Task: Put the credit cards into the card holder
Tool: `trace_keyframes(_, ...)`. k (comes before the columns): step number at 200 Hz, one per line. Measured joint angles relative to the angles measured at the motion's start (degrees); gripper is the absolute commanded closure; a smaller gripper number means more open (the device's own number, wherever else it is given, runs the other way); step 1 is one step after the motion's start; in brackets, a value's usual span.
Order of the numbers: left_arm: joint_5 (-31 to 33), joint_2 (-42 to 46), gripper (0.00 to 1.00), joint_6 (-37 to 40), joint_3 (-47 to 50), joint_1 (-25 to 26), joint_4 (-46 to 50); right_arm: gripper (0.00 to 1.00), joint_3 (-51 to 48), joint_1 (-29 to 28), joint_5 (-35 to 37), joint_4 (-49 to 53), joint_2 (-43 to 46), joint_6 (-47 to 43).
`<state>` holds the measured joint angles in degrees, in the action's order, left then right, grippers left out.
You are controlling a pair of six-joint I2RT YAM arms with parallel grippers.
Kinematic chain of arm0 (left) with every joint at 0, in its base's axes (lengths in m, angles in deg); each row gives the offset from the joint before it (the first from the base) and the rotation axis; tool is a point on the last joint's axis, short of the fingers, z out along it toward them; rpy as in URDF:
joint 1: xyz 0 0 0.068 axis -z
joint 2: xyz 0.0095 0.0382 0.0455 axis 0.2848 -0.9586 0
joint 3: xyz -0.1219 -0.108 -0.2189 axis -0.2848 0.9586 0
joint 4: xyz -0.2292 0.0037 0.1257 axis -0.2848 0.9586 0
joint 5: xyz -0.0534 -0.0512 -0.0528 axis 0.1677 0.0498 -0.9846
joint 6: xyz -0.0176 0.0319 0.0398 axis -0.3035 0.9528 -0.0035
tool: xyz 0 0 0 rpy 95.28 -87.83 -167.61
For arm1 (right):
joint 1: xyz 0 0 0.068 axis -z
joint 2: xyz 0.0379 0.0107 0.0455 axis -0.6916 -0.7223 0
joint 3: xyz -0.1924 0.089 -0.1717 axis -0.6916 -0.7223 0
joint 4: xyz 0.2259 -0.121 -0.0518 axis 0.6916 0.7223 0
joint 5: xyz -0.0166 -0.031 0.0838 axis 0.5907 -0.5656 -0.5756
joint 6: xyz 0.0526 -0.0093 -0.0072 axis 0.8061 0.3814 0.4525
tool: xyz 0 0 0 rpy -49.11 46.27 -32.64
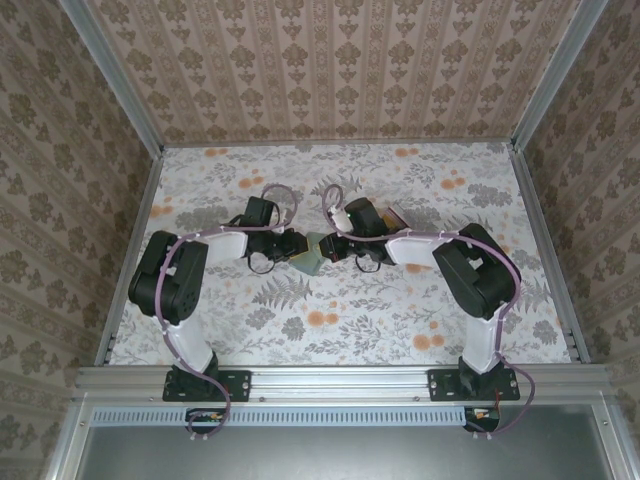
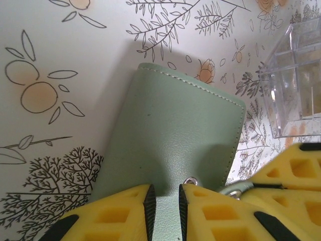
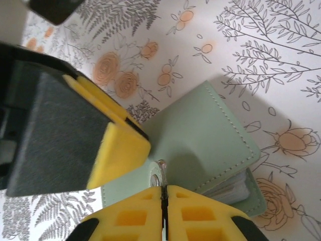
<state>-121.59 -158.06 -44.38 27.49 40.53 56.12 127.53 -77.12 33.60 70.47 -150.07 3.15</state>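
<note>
The card holder (image 2: 180, 130) is a sage-green wallet lying at the table's centre (image 1: 312, 252) between the two arms. My left gripper (image 2: 167, 193) has its yellow pads a narrow gap apart, over the wallet's cover beside a metal snap (image 2: 190, 181). My right gripper (image 3: 164, 190) is shut on the wallet's thin snap tab (image 3: 159, 173). Clear inner sleeves (image 3: 234, 190) show at the wallet's open side. The left gripper's finger (image 3: 118, 150) presses at the cover in the right wrist view. The credit cards are partly in view in the clear tray.
A clear plastic tray (image 2: 296, 85) stands just beyond the wallet, on the right of the left wrist view. The floral tablecloth (image 1: 330, 330) lies bare between the arms' bases. Patterned walls and metal rails (image 1: 545, 250) enclose the table.
</note>
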Motion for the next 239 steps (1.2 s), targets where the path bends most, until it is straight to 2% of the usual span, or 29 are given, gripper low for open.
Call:
trace_keyframes(41, 2.5, 2.6, 0.72, -0.9, 0.9, 1.1, 2.1, 0.64, 2.0, 0.0, 2.3, 4.9, -0.2, 0.0)
trace_keyframes(63, 4.1, 5.1, 0.69, -0.8, 0.9, 1.0, 5.5, 0.62, 2.2, 0.0, 3.1, 8.0, 0.7, 0.3)
trace_keyframes(102, 6.0, 6.1, 0.69, 1.0, -1.4, -1.2, 9.5, 0.62, 2.2, 0.0, 5.4, 13.8, 6.9, 1.6)
trace_keyframes(123, 6.2, 6.0, 0.69, 1.9, -1.6, -2.7, 10.3, 0.67, 2.2, 0.1, 5.9, 15.1, 9.5, 3.5)
trace_keyframes(157, 5.0, 2.6, 0.69, 2.5, -2.1, -3.1, 10.0, 0.74, -1.7, 0.1, 4.6, 13.3, 9.6, 8.1)
trace_keyframes(205, 2.8, 0.3, 0.69, 2.9, -2.1, -2.7, 9.8, 0.75, -6.7, 0.1, 4.1, 12.8, 8.6, 13.6)
trace_keyframes(239, 1.8, 0.3, 0.69, 1.7, -0.4, -0.6, 7.3, 0.74, -7.1, 0.1, 4.1, 11.4, 8.5, 14.9)
